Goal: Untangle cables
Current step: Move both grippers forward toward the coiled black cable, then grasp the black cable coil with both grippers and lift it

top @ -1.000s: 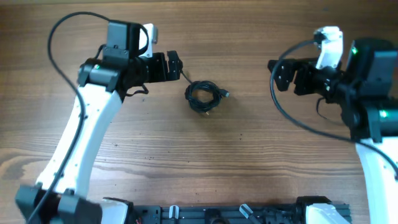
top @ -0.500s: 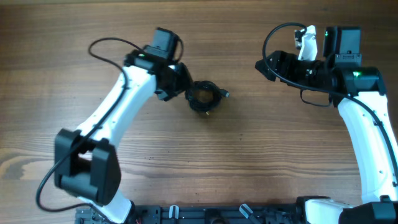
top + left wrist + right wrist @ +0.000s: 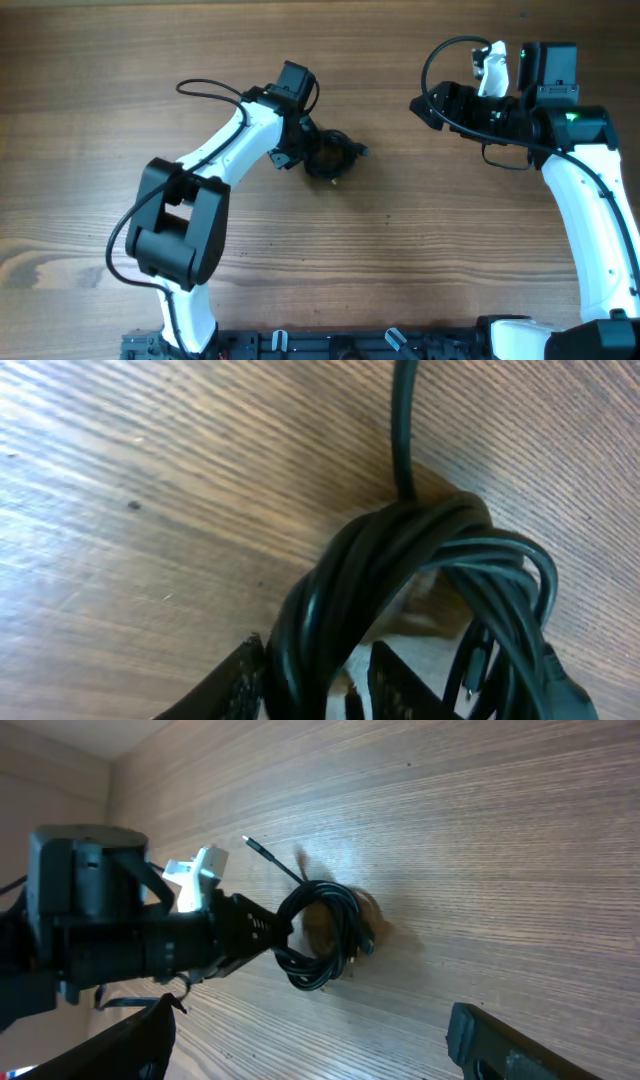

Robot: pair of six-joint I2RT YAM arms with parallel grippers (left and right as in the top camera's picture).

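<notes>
Our left jaws stand narrow, astride one side of the coiled cables [image 3: 390,560], with a finger [image 3: 245,680] against the bundle. Whether they pinch it we cannot tell. The coil lies on the desk [image 3: 400,260] near its middle. Our right jaws gape wide, empty, well apart from the coil.

I have the cables [image 3: 330,155] lying coiled on the counter [image 3: 400,250], a little behind its middle. My left gripper [image 3: 305,150] sits at the coil's left side, with strands between its fingers. My right gripper [image 3: 420,103] is well apart to the right, nearer the far edge.
</notes>
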